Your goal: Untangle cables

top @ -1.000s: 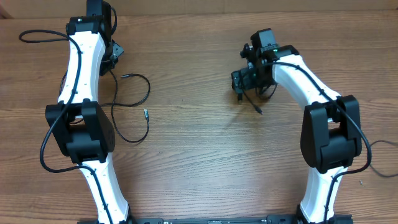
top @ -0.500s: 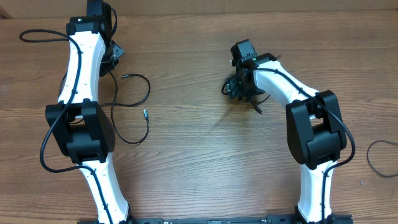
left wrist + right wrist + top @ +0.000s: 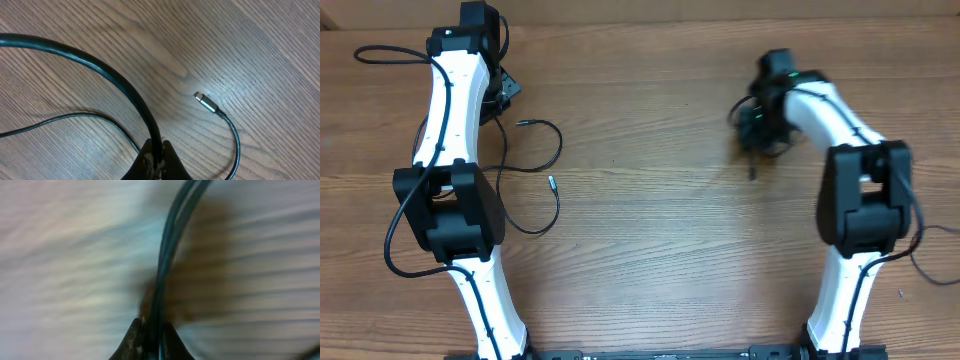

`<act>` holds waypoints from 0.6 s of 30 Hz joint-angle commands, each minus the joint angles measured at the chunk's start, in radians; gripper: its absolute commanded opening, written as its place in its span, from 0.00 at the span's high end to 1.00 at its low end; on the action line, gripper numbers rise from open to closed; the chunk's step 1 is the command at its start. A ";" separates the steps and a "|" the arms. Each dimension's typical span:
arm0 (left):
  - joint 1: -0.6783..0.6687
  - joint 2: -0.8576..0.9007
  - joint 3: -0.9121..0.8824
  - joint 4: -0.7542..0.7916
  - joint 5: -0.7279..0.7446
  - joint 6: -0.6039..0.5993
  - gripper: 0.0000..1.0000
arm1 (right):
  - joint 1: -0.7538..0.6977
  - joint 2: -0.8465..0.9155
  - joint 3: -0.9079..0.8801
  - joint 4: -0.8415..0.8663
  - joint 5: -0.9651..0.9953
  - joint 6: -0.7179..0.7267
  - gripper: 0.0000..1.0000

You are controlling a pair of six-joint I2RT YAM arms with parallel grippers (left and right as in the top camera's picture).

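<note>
A thin black cable (image 3: 559,146) loops over the wooden table beside the left arm. Its plug tips lie at two spots, one (image 3: 519,123) near the arm and one (image 3: 553,182) lower down. My left gripper (image 3: 503,96) sits at the top left, shut on a black cable (image 3: 131,89); a silver plug tip (image 3: 205,102) lies on the wood just ahead of it. My right gripper (image 3: 752,128) is at the upper right, shut on a small bundle of cables (image 3: 172,245). One plug end (image 3: 752,172) of the bundle hangs below it. The right wrist view is blurred by motion.
A black cord (image 3: 382,50) curls at the far left beside the left arm. Another cord (image 3: 920,262) loops at the right edge behind the right arm. Bare wooden tabletop (image 3: 650,240) spans the space between the arms.
The right gripper went from open to shut on the cable bundle. It swung first left, then right, carrying the bundle with it only on the way right. The left arm and its cable stayed put.
</note>
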 commanded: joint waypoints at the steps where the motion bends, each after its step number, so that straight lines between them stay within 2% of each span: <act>1: -0.012 0.014 0.009 -0.006 0.001 0.030 0.96 | -0.159 0.004 0.122 0.018 0.097 -0.034 0.96; 6: -0.031 0.014 0.009 -0.010 0.001 0.037 0.96 | -0.350 0.009 0.159 0.203 0.095 -0.060 0.96; 16: -0.078 0.014 0.009 0.015 0.000 0.063 0.96 | -0.611 0.064 0.158 0.365 0.062 -0.053 0.96; 17: -0.081 0.014 0.009 0.017 0.001 0.063 0.96 | -0.626 0.065 0.158 0.367 0.062 -0.053 0.93; 18: -0.084 0.014 0.009 0.017 0.001 0.063 0.96 | -0.642 0.065 0.158 0.366 0.063 -0.051 0.78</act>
